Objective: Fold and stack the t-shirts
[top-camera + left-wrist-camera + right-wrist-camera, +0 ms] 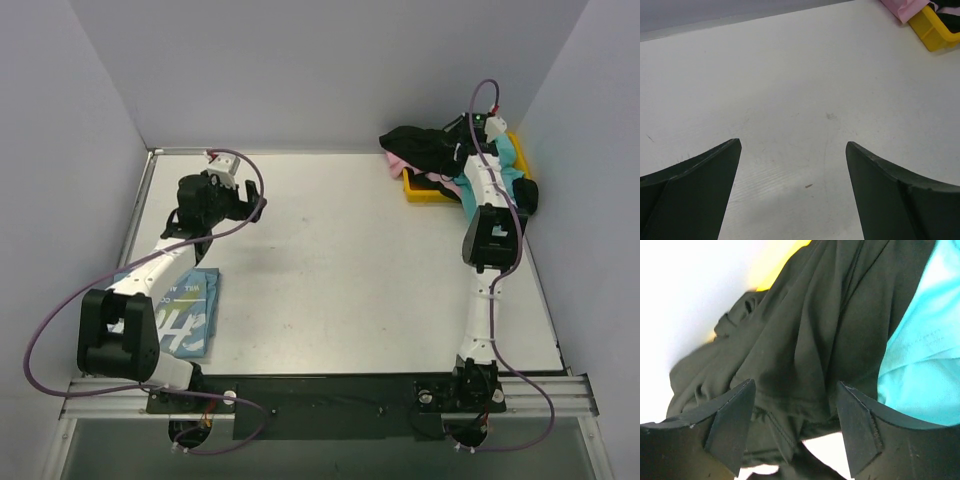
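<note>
A black t-shirt [420, 148] lies heaped on a pink t-shirt [398, 164] and a teal t-shirt [512, 160] at the back right. My right gripper [472, 132] is down in that heap. In the right wrist view its jaws [796, 390] stand apart around a bunched fold and hem of the black t-shirt [815, 325], with the teal t-shirt [925, 355] to the right. A folded light blue t-shirt [188, 310] with white lettering lies flat at the front left. My left gripper [250, 205] hovers open over bare table [793, 150].
A yellow plastic tray [425, 190] sits under the heap at the back right, and its corner [935, 32] shows beside pink cloth [905, 7] in the left wrist view. White walls enclose the table on three sides.
</note>
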### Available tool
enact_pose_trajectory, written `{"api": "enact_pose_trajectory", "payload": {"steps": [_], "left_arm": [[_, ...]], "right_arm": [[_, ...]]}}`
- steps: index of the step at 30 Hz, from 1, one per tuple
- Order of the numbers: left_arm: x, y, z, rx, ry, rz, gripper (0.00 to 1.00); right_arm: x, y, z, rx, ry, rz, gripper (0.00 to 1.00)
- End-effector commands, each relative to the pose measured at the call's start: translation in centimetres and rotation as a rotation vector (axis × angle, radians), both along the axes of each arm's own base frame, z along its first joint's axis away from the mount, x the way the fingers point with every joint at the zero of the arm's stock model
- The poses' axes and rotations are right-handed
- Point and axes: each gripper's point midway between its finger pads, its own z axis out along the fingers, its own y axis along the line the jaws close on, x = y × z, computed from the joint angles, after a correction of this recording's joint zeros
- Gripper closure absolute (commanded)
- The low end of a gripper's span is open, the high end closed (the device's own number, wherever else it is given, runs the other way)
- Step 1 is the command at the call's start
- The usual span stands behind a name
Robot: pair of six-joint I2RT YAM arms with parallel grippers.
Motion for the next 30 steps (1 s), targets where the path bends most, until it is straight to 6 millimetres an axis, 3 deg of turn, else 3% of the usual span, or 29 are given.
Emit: {"api": "enact_pose_trajectory", "payload": {"steps": [1,3,5,6,8,12,14,16,17,18,19,20,22,26,27,28,29,30], "left_arm": [[1.9,-1.3,4.5,-0.103,-0.063,-0.007,0.03],[2.4,-1.8,5.5,-0.129,-0.088,-0.024,0.03],[2.8,-2.2,6.2,-0.15,-0.118,-0.039,0.03],[3.1,-2.2,6.5,-0.14,-0.146,-0.045,0.03],[3.5,-2.0,6.1,-0.111,-0.174,-0.032,0.03],[4.2,-1.3,7.0,-0.074,-0.217,-0.005,0.03],[3.9,-1.6,8.0,-0.073,-0.259,-0.032,0.03],[3.6,-1.7,8.6,-0.081,-0.283,-0.038,0.03],[3.5,-1.7,9.0,-0.084,-0.293,-0.038,0.03],[3.3,-1.7,9.4,-0.093,-0.296,-0.037,0.03],[3.2,-1.7,9.6,-0.1,-0.3,-0.036,0.03],[3.0,-1.7,9.9,-0.102,-0.305,-0.038,0.03],[2.4,-1.8,10.3,-0.11,-0.324,-0.053,0.03],[0.9,-1.8,11.0,-0.137,-0.354,-0.055,0.03],[0.6,-1.7,11.2,-0.145,-0.358,-0.053,0.03],[0.0,-1.7,11.5,-0.149,-0.367,-0.055,0.03],[-0.2,-1.6,11.6,-0.15,-0.373,-0.055,0.03],[-0.8,-1.4,11.8,-0.151,-0.383,-0.049,0.03]], "right_arm": [[2.0,-3.0,4.6,0.039,-0.172,-0.149,0.41],[2.6,-2.8,3.5,0.057,-0.173,-0.128,0.44],[3.4,-1.9,2.3,0.095,-0.176,-0.086,0.57],[3.2,-1.7,0.6,0.12,-0.138,-0.089,0.71],[3.1,-1.6,-0.7,0.178,-0.112,-0.091,1.0],[2.3,-1.7,2.4,0.128,-0.151,-0.05,1.0],[1.8,-2.3,4.8,0.099,-0.175,-0.042,1.0],[1.5,-2.0,9.0,0.088,-0.244,0.015,1.0],[1.1,-1.1,11.8,0.076,-0.286,0.05,1.0],[1.0,-0.5,13.3,0.044,-0.311,0.089,1.0],[0.3,0.6,16.4,0.023,-0.355,0.122,1.0],[-0.2,1.4,17.6,0.003,-0.37,0.153,1.0],[-1.8,3.9,22.4,-0.036,-0.452,0.226,1.0],[-7.5,10.2,31.3,-0.18,-0.615,0.38,1.0],[-9.7,11.9,34.0,-0.197,-0.665,0.411,1.0],[-10.9,13.9,35.3,-0.223,-0.692,0.47,1.0],[-13.3,15.0,38.6,-0.246,-0.761,0.499,1.0],[-14.8,17.0,40.1,-0.262,-0.801,0.559,1.0]]}}
